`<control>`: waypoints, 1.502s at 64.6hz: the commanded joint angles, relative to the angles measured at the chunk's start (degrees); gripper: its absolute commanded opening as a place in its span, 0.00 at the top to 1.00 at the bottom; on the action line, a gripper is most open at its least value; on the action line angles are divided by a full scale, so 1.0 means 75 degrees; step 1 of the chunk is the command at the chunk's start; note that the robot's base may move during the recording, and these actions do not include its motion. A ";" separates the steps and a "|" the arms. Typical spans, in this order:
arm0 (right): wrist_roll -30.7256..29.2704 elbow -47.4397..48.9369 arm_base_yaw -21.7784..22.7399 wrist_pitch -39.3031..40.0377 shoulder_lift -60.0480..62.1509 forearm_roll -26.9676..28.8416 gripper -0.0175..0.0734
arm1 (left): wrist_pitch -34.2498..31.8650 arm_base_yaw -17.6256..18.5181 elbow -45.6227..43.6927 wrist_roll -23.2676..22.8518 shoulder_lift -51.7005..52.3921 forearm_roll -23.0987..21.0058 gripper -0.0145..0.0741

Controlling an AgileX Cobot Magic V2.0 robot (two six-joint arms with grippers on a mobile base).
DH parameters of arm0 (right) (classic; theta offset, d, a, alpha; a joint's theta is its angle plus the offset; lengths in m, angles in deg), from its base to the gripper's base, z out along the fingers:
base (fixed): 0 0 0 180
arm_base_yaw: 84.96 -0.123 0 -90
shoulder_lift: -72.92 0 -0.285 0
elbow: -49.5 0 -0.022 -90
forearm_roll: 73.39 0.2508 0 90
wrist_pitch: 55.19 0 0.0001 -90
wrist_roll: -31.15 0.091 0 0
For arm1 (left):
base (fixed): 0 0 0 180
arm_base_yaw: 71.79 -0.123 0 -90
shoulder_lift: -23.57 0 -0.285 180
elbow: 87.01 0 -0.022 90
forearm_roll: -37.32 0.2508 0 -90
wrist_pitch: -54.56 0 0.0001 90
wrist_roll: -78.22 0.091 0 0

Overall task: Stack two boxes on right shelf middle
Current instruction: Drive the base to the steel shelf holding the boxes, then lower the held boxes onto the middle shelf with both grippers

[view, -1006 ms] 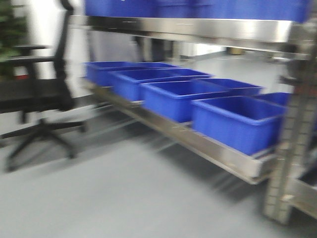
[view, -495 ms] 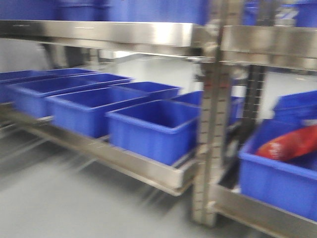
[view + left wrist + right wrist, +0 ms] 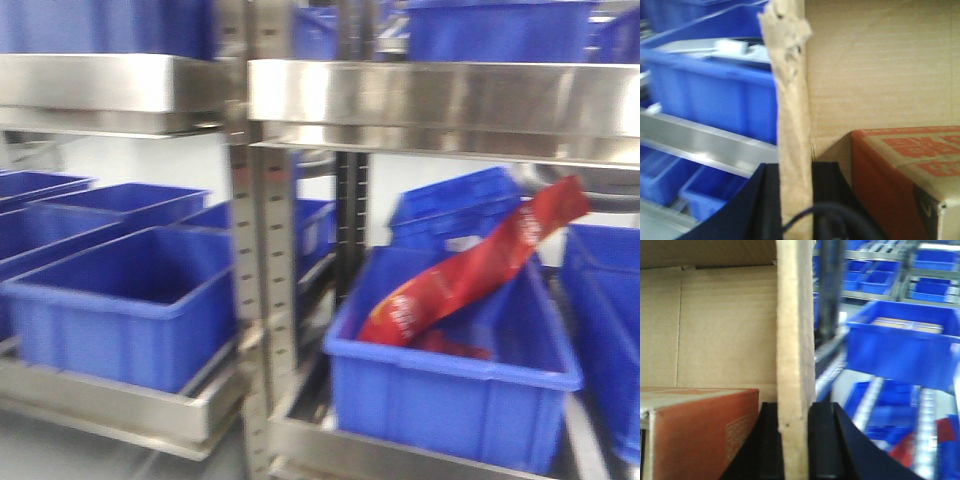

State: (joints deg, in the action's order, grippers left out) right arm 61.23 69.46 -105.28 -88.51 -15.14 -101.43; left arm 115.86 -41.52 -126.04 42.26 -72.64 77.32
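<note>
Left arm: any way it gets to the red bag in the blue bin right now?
Probably not. The left gripper is shut on a wall of the cardboard box, the right gripper likewise, so both look tied up carrying it. The red bag leans in its blue bin.

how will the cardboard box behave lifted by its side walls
Probably flexes: the cardboard box has a thin wall, torn on top, in the left gripper. Likely weighty too, since a printed box seems to sit inside.
</note>
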 commanded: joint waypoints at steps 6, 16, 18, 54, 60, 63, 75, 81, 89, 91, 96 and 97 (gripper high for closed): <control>0.0061 0.0130 0.0015 0.0733 0.0181 -0.0162 0.98 | 0.0076 -0.0045 -0.0069 -0.0018 0.0076 0.0394 0.96; 0.0061 0.0130 0.0015 0.0733 0.0181 -0.0162 0.98 | 0.0076 -0.0045 -0.0069 -0.0018 0.0076 0.0394 0.96; 0.0061 0.0130 0.0015 0.0733 0.0181 -0.0162 0.98 | 0.0076 -0.0045 -0.0069 -0.0018 0.0076 0.0394 0.96; 0.0061 0.0130 0.0015 0.0733 0.0181 -0.0162 0.98 | 0.0076 -0.0045 -0.0069 -0.0018 0.0061 0.0405 0.96; 0.0061 0.0130 0.0015 0.0729 0.0167 -0.0162 0.98 | 0.0076 -0.0045 -0.0069 -0.0018 0.0061 0.0429 0.96; 0.0061 0.0130 0.0015 0.0729 0.0167 -0.0162 0.98 | 0.0076 -0.0045 -0.0069 -0.0018 0.0061 0.0429 0.96; 0.0061 0.0130 0.0015 0.0729 0.0147 -0.0162 0.98 | 0.0076 -0.0045 -0.0069 -0.0018 0.0061 0.0429 0.96; 0.0061 0.0130 0.0015 0.0729 0.0106 -0.0162 0.98 | 0.0076 -0.0045 -0.0069 -0.0018 0.0061 0.0429 0.96; 0.0061 0.0130 0.0015 0.0729 0.0074 -0.0162 0.98 | 0.0076 -0.0045 -0.0069 -0.0018 0.0061 0.0429 0.96; 0.0061 0.0130 0.0015 0.0729 0.0074 -0.0162 0.98 | 0.0076 -0.0045 -0.0069 -0.0018 0.0061 0.0429 0.96; 0.0061 0.0130 0.0015 0.0729 0.0074 -0.0162 0.98 | 0.0076 -0.0045 -0.0069 -0.0018 0.0061 0.0429 0.96; 0.0061 0.0130 0.0015 0.0729 0.0074 -0.0162 0.98 | 0.0076 -0.0045 -0.0069 -0.0018 0.0061 0.0429 0.96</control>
State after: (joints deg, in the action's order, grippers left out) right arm 60.95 69.46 -105.72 -84.10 -15.90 -101.20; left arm 125.74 -40.93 -126.13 42.14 -71.37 73.76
